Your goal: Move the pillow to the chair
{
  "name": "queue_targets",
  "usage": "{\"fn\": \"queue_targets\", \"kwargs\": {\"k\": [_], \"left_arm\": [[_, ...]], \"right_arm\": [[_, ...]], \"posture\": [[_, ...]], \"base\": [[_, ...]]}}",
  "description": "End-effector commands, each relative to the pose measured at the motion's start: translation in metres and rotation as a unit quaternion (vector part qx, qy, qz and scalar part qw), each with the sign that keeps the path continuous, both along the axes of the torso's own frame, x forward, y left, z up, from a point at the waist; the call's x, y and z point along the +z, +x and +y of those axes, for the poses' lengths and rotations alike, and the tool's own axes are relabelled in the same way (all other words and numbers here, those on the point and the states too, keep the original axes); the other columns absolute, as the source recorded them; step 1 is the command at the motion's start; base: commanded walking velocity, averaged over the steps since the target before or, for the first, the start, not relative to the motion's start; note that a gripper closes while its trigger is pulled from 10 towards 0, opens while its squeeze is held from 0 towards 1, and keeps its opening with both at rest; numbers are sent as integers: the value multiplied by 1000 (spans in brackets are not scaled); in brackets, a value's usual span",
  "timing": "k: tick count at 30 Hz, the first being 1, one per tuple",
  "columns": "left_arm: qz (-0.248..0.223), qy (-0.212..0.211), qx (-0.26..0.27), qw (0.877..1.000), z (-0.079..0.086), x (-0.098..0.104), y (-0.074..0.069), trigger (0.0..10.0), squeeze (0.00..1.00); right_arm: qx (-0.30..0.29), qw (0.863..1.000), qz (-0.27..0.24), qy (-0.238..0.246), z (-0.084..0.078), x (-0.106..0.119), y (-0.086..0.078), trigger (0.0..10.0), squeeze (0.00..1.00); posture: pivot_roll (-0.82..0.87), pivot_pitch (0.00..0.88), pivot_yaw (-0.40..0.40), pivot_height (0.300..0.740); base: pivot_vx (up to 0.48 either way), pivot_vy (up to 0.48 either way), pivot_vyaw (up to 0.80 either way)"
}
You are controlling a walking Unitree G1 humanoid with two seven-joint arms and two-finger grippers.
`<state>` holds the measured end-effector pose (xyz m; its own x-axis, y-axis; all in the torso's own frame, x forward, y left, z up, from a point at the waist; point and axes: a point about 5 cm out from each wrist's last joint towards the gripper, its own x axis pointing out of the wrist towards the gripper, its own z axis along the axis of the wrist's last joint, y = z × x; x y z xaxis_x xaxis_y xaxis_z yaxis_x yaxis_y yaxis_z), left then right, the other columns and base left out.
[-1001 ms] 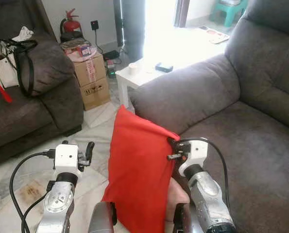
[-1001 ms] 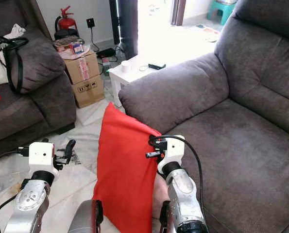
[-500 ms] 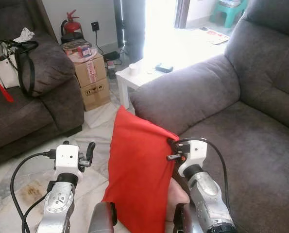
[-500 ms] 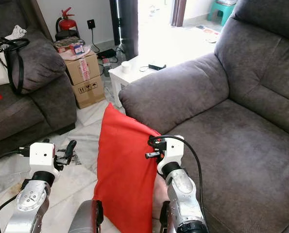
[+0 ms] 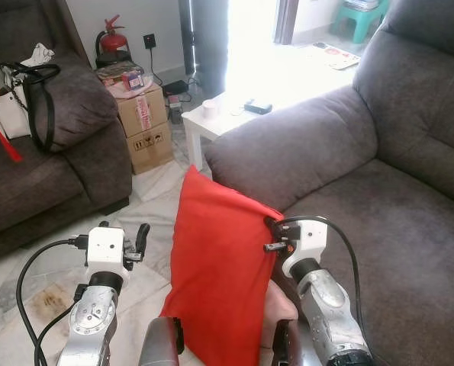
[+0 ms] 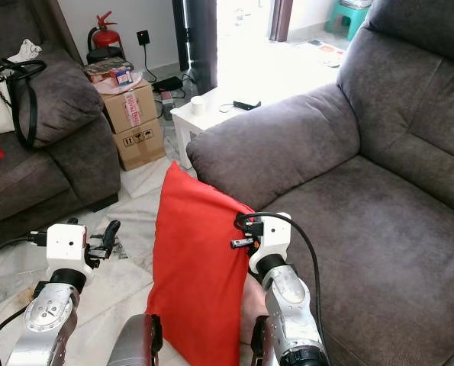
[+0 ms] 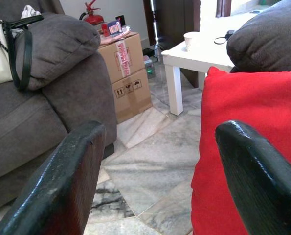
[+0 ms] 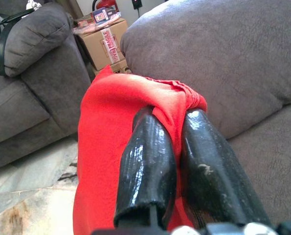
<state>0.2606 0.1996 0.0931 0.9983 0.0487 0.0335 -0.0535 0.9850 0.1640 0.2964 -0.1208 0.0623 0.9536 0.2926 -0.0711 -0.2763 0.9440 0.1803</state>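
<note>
Two stacked cardboard boxes [image 5: 144, 126] stand on the floor at 11 o'clock, between the dark sofa [image 5: 51, 168] and the white counter [image 5: 234, 114]; small packaged items [image 5: 127, 76] rest on the upper box, their print too small to read. Red-and-white tape on the upper box reads "FRAGILE" in the left wrist view, and the lower box carries black handling symbols. On the counter a white cup [image 5: 210, 108] stands near a small dark object [image 5: 258, 106] that cannot be identified. The red pillow [image 5: 219, 282] stands upright at 6 o'clock, before the armrest of the grey chair [image 5: 364, 175]; its lower edge is cut off by the frame. The right gripper [image 8: 177, 127] is clenched on the pillow's upper right corner, with red fabric pinched between the two black fingers [image 8: 150, 161]. The left gripper [image 7: 157, 181], at 8 o'clock beside the pillow, is released, its fingers spread wide and grasping nothing. A red fire extinguisher [image 5: 111, 36] stands by the wall at 11 o'clock, partly hidden by the sofa arm. A white bag [image 5: 9, 103] with a black strap lies on the sofa at 10 o'clock, partly cut off.
</note>
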Motion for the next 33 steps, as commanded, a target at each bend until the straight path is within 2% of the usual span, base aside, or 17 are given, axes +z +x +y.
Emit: {"fn": "queue_targets", "kwargs": {"k": [1,11,33], "left_arm": [[0,1,-4,1000,-1,1,-1,10000,0],[2,0,-7,1000,-1,0,-1,10000,0],[5,-3,-12,1000,-4,-1,0,10000,0]], "right_arm": [[-10,997,-74,12,-1,35,14,10000,0],[-5,997,-73,17,3,34,14,10000,0],[-3,997,-71,17,5,34,15,10000,0]], "posture": [[102,30,4,593],[102,31,6,593],[103,29,5,711]], "base": [[0,0,0],[0,0,0],[0,0,0]]}}
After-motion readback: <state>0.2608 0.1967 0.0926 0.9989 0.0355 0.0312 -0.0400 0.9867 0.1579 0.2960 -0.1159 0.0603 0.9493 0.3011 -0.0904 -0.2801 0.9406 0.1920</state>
